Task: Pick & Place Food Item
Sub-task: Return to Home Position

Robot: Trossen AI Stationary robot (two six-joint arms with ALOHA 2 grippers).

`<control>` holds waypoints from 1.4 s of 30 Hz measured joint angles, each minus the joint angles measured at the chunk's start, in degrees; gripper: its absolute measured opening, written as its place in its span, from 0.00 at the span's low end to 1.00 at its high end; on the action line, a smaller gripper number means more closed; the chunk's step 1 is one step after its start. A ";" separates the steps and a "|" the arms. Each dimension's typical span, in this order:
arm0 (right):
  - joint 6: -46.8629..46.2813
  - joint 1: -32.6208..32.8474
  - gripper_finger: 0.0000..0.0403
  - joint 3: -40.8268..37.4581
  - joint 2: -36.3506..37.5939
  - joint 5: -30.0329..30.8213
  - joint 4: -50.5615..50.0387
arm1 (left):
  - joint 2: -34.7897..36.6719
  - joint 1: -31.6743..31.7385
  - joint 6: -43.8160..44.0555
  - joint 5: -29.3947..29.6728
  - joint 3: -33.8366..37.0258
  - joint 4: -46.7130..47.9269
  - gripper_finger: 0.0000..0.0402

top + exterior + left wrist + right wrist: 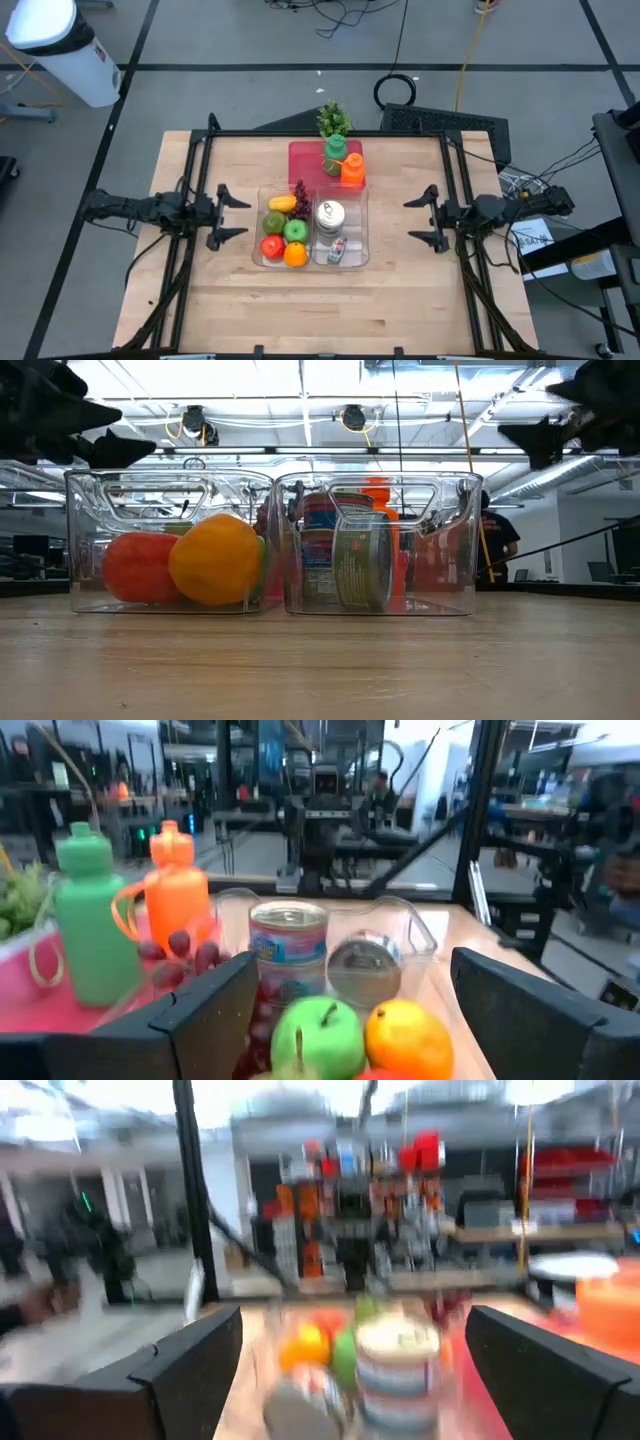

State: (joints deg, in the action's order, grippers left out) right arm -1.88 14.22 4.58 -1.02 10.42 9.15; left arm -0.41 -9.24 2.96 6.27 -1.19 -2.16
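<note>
- From overhead, I see the left gripper (246, 218) spread wide and empty, just beside the left bin (259, 262). The right gripper (408, 220), equally wide and empty, sits apart from the right bin (362, 258).
- The orange (295, 255) lies in the left bin beside a red apple (271, 246).
- The table-level camera shows both fruits at the bin's front wall.

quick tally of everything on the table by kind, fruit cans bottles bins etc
fruit: 6 (grapes, yellow fruit, green fruit, green apple, red apple, orange)
cans: 3 (two stacked upright cans, tipped can)
bottles: 2 (green bottle, orange bottle)
bins: 2 (left bin, right bin)
leafy plant: 1
red tray: 1
total: 15
</note>
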 joint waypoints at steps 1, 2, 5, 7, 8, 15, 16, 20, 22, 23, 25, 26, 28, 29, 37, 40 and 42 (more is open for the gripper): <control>-0.02 0.00 0.90 -0.86 0.00 -0.02 2.43 | 0.03 0.03 -0.41 -0.01 0.35 -0.41 0.84; -0.02 0.00 0.90 -1.65 0.09 -0.09 3.57 | 0.10 0.01 -0.93 0.14 0.24 -0.47 0.84; 0.43 0.00 0.90 -3.40 -0.14 -0.11 2.75 | 0.01 0.07 -1.17 0.29 0.28 -0.66 0.84; 2.28 0.00 0.90 -3.45 -0.11 -0.07 1.04 | 0.02 0.08 -1.20 0.67 0.28 -0.73 0.84; 2.81 0.00 0.90 -3.47 -0.19 -0.05 0.13 | -0.01 0.08 -1.20 0.86 0.28 -0.56 0.84; 2.63 0.00 0.90 -3.58 -0.39 -0.05 -4.25 | -0.06 0.08 -1.20 1.25 0.29 -0.87 0.84; 2.63 0.02 0.90 -3.58 -0.37 -0.05 -4.17 | -0.04 0.08 -1.20 1.24 0.31 -1.10 0.84; 2.63 0.00 0.90 -3.63 -0.37 -0.05 -3.89 | -0.05 0.08 -1.20 1.26 0.29 -1.26 0.84; 2.63 0.00 0.90 -3.63 -0.37 -0.05 -3.85 | -0.05 0.08 -1.21 1.26 0.31 -1.25 0.84; 2.61 0.00 0.90 -3.63 -0.37 -0.05 -3.85 | -0.05 0.08 -1.21 1.26 0.31 -1.26 0.84; 2.61 0.00 0.90 -3.68 -0.37 -0.05 -3.85 | -0.06 0.08 -1.20 1.26 0.31 -1.26 0.84; 2.61 0.00 0.90 -3.69 -0.37 -0.05 -3.85 | -0.06 0.08 -1.20 1.26 0.31 -1.26 0.84; 2.61 0.00 0.90 -3.69 -0.37 -0.05 -3.85 | -0.06 0.08 -1.20 1.26 0.31 -1.26 0.84; 2.61 0.00 0.90 -3.69 -0.37 -0.05 -3.85 | -0.06 0.08 -1.21 1.26 0.30 -1.26 0.84; 2.61 0.00 0.90 -3.72 -0.37 -0.05 -3.84 | -0.06 0.08 -1.21 1.26 0.31 -1.27 0.84; 2.61 0.00 0.90 -3.72 -0.37 -0.05 -3.84 | -0.06 0.08 -1.20 1.28 0.30 -1.29 0.84; 2.61 0.00 0.90 -3.72 -0.37 -0.05 -3.83 | -0.06 0.08 -1.22 1.26 0.28 -1.30 0.84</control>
State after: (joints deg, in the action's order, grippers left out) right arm 0.73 14.22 0.86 -1.39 10.37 5.32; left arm -0.47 -9.17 1.74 7.53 -0.91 -3.46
